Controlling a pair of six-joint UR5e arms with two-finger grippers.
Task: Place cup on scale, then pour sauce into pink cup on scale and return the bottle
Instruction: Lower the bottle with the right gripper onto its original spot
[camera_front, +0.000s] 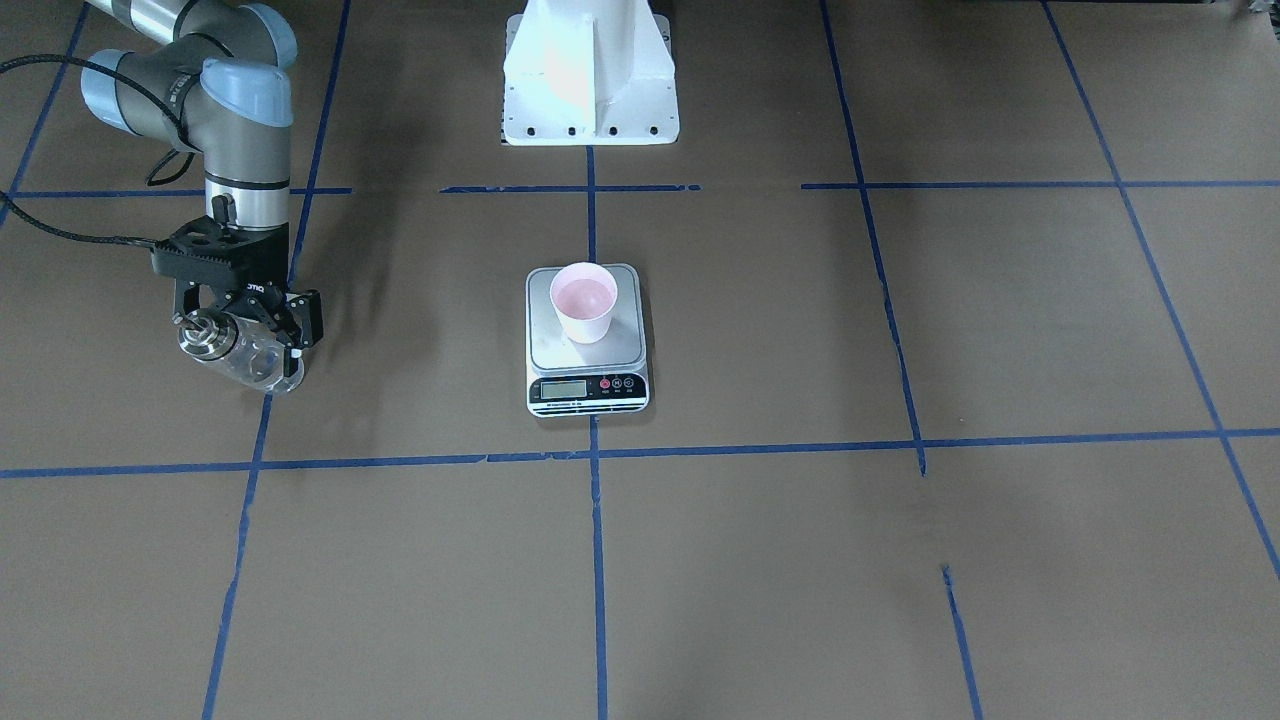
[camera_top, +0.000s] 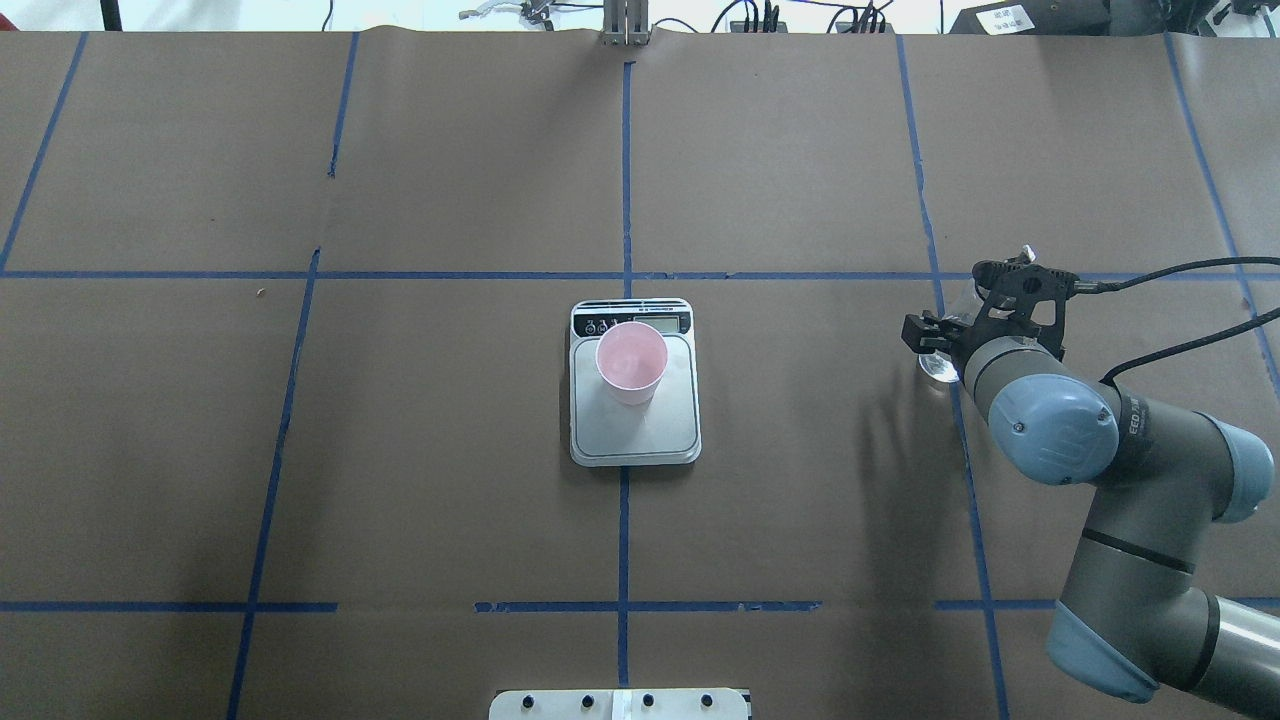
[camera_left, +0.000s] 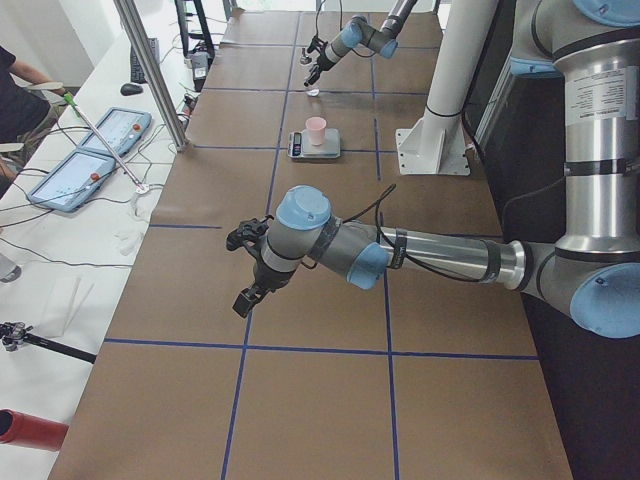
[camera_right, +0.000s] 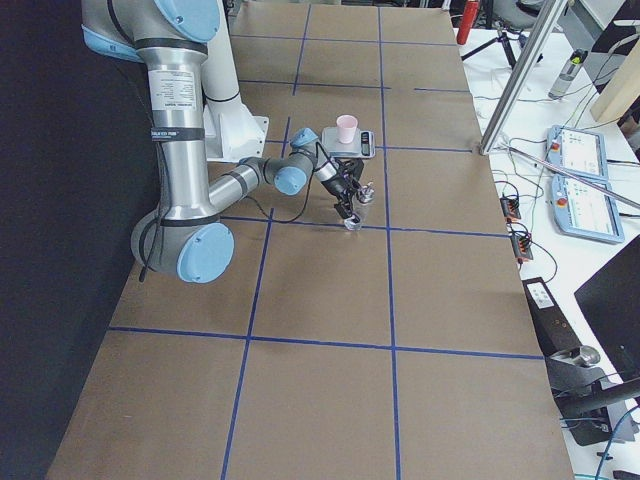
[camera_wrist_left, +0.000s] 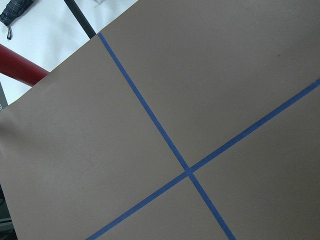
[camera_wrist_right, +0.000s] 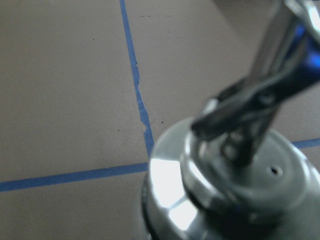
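Observation:
The pink cup (camera_front: 585, 300) stands upright on the steel plate of the scale (camera_front: 588, 385) at the table's middle; it also shows in the overhead view (camera_top: 632, 360). My right gripper (camera_front: 240, 338) is opening around the clear glass bottle (camera_front: 255, 362), far to the robot's right of the scale, low over the table near a blue tape line. The bottle's metal collar and spout (camera_wrist_right: 235, 190) fill the right wrist view. The sauce cannot be made out. My left gripper (camera_left: 245, 272) hangs over bare table far from the scale; I cannot tell whether it is open or shut.
The white robot pedestal (camera_front: 590, 80) stands behind the scale. Blue tape lines (camera_top: 624, 520) divide the brown table. A side bench with tablets (camera_left: 100, 150) and cables runs along the operators' side. A red tube (camera_wrist_left: 20, 72) lies beyond the table edge.

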